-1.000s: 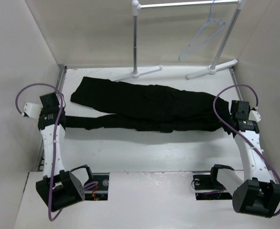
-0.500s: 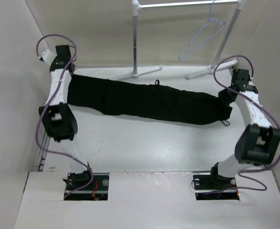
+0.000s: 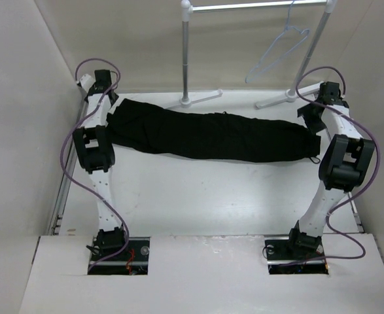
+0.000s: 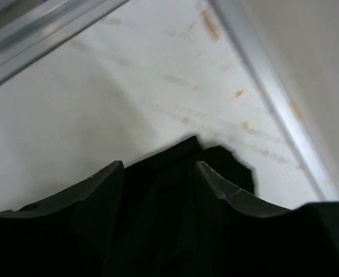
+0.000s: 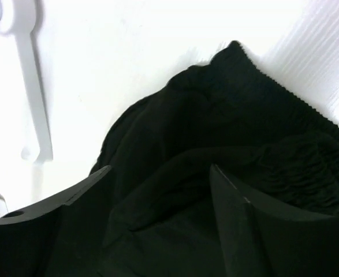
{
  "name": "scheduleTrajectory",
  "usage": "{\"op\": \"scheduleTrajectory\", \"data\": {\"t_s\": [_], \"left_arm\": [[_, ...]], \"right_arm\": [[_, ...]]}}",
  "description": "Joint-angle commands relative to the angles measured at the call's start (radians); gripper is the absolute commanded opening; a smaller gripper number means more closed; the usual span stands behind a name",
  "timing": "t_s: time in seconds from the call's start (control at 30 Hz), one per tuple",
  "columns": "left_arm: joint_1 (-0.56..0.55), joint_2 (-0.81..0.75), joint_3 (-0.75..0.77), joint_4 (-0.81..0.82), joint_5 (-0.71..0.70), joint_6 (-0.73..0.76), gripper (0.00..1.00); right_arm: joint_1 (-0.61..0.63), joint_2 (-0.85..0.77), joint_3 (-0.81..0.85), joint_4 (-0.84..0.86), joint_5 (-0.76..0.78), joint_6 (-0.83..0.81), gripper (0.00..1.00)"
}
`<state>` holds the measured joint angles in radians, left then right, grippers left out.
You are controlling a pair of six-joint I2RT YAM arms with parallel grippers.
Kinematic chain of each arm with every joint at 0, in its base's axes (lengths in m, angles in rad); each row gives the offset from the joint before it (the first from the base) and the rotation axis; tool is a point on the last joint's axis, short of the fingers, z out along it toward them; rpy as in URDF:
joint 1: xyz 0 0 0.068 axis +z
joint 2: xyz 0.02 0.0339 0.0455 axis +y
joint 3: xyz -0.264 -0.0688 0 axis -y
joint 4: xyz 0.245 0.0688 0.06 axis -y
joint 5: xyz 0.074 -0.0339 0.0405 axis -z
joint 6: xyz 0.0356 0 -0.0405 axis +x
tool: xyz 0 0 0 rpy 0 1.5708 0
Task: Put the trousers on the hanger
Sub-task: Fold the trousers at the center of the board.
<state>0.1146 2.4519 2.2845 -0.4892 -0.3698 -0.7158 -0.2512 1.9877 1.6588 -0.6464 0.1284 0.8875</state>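
The black trousers (image 3: 211, 134) lie stretched left to right across the far part of the table. The pale wire hanger (image 3: 277, 55) hangs on the rack's bar at the back right, away from both arms. My left gripper (image 3: 109, 108) is at the trousers' left end, and in the left wrist view it (image 4: 157, 170) stands open over the cloth's edge (image 4: 215, 158). At the right end is my right gripper (image 3: 311, 120). The right wrist view shows it (image 5: 157, 170) open over the gathered waistband (image 5: 261, 104), with loose folds lying between the fingers.
The white tube garment rack (image 3: 187, 52) stands at the table's back, its feet (image 3: 201, 99) just behind the trousers; one foot (image 5: 33, 86) shows left of my right gripper. An aluminium rail (image 4: 273, 98) and side walls hem in the left end.
Both arms reached from mid-table out to the far corners, folding the trousers' near side back over the far side. Both grippers, shut earlier, now have their jaws apart.
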Motion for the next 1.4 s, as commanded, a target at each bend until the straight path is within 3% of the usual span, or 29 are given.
{"op": "scheduleTrajectory", "data": {"t_s": [0.0,0.1,0.17,0.3,0.43,0.67,0.8,0.93,1.17,1.37], "left_arm": [[0.055,-0.323,-0.280,0.076,0.048,0.010,0.51],[0.099,-0.595,-0.718,0.229,0.104,-0.049,0.50],[0.118,-0.721,-0.934,0.306,0.204,-0.091,0.50],[0.118,-0.817,-1.164,0.440,0.370,-0.155,0.53],[0.115,-0.785,-1.142,0.486,0.374,-0.182,0.53],[0.106,-0.552,-0.916,0.469,0.367,-0.172,0.49],[0.110,-0.505,-0.866,0.471,0.348,-0.182,0.35],[0.106,-0.527,-0.867,0.463,0.324,-0.169,0.10],[0.099,-0.717,-1.042,0.457,0.203,-0.163,0.10],[0.121,-0.654,-1.091,0.408,0.200,-0.175,0.15]], "right_arm": [[0.045,-0.110,-0.005,0.057,0.013,-0.019,0.74],[0.071,-0.239,-0.147,0.134,0.024,-0.021,0.75],[0.082,-0.317,-0.253,0.183,0.016,-0.015,0.72],[0.118,-0.430,-0.447,0.258,0.001,0.002,0.64],[0.158,-0.478,-0.548,0.297,-0.032,0.004,0.65],[0.227,-0.527,-0.606,0.306,-0.064,0.005,0.66],[0.255,-0.573,-0.655,0.309,-0.062,0.002,0.66],[0.270,-0.607,-0.723,0.314,-0.059,0.010,0.66],[0.318,-0.668,-0.814,0.326,-0.069,0.013,0.67],[0.316,-0.713,-0.821,0.311,-0.079,-0.005,0.69]]}}
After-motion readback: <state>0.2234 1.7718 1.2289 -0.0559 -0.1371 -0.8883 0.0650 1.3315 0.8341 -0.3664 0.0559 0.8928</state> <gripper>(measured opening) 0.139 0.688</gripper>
